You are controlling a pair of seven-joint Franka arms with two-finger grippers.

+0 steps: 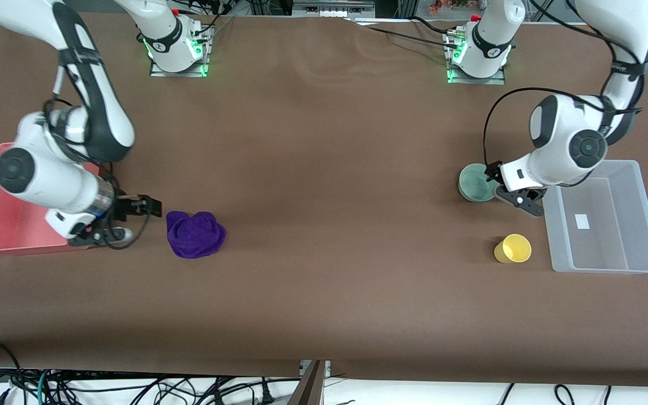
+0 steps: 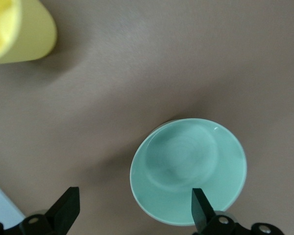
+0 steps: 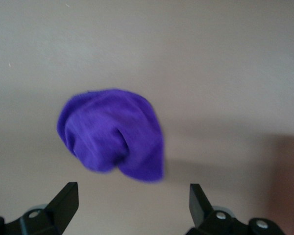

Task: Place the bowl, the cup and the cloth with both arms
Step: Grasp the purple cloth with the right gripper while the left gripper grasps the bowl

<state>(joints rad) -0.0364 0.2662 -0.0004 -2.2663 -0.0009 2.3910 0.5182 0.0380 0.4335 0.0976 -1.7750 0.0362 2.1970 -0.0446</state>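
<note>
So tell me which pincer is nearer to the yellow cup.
Left. The left pincer hangs open beside the mint-green bowl, close to the yellow cup; the right pincer is open by the purple cloth.

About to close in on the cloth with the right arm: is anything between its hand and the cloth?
Nothing visible. The right hand, fingers open, sits beside the cloth with only bare table between them; the red tray lies under the arm.
</note>
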